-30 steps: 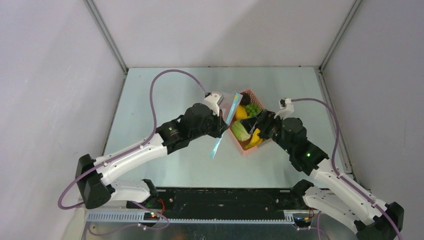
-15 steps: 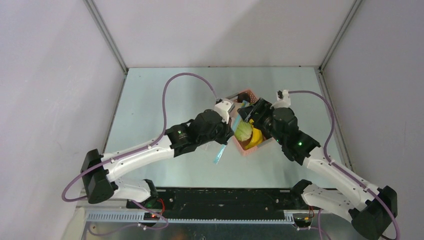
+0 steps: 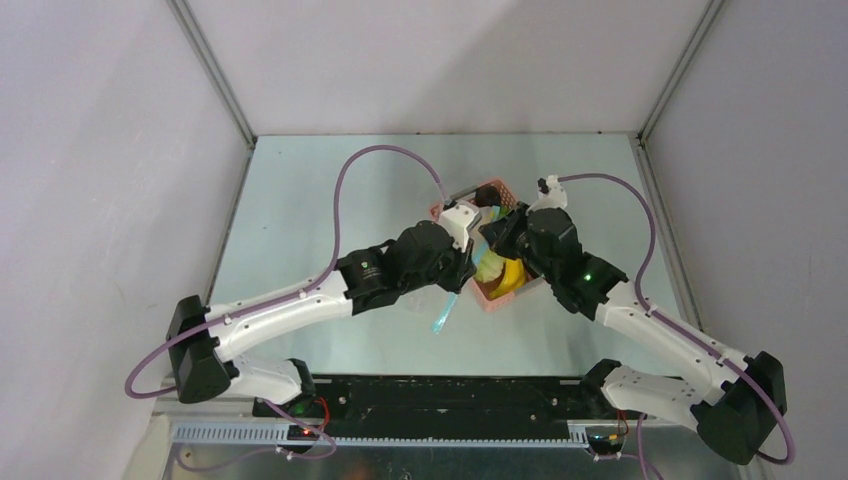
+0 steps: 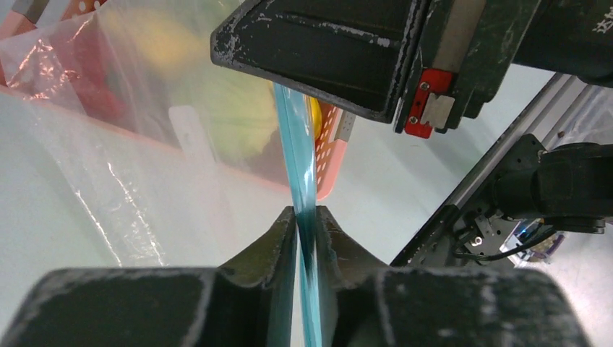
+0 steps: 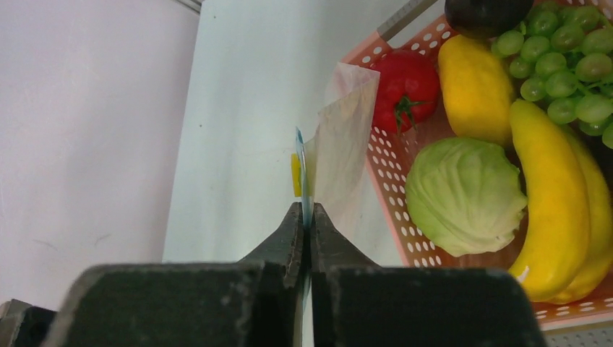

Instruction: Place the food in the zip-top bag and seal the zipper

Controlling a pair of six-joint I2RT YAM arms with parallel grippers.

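The left claw (image 4: 306, 220) was nearly closed, pinching the zipper (image 4: 295, 152) of the zip-top bag (image 4: 130, 166), which was held up over the worktop (image 3: 300, 200) just beside the pink basket (image 5: 382, 170). The right claw (image 5: 306, 217) was clamped tight on the same strip. The food (image 5: 463, 195) lay in the basket.

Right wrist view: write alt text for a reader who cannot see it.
The right gripper is shut on the blue zipper of the clear bag. Beside it, a pink basket holds red fruit, cabbage, banana and grapes.
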